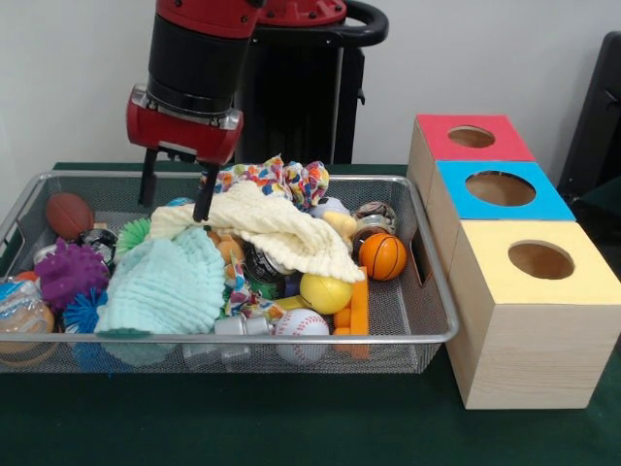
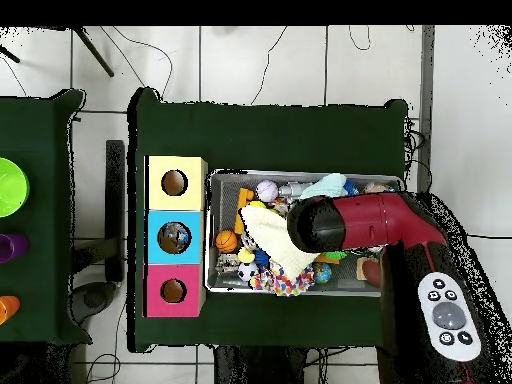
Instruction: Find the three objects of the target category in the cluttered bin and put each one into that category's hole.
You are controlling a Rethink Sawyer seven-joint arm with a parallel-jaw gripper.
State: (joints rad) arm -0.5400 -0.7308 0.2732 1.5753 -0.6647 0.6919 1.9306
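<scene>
The silver wire-mesh bin (image 1: pixel 432 339) is full of clutter; it also shows in the overhead view (image 2: pixel 209 232). A clear crinkly bottle (image 1: pixel 236 327) lies at the bin's front, next to a baseball. Another clear crinkly item with blue on it (image 1: pixel 19 303) sits in the front left corner. My gripper (image 1: pixel 177 197) is open and hangs over the bin's back left part. One fingertip (image 1: pixel 202 212) hangs above the edge of a pale yellow cloth (image 1: pixel 286 233). In the overhead view my arm (image 2: pixel 335 222) hides the gripper. Something bluish shows inside the blue box's hole (image 2: pixel 174 237).
Three wooden boxes with holes stand beside the bin: red (image 1: pixel 437 134), blue (image 1: pixel 458 197) and yellow (image 1: pixel 485 245). In the bin lie a teal cloth (image 1: pixel 165 286), a basketball (image 1: pixel 383 255), a yellow ball (image 1: pixel 325 293), a baseball (image 1: pixel 302 333), a football (image 1: pixel 69 215) and a purple spiky ball (image 1: pixel 70 274).
</scene>
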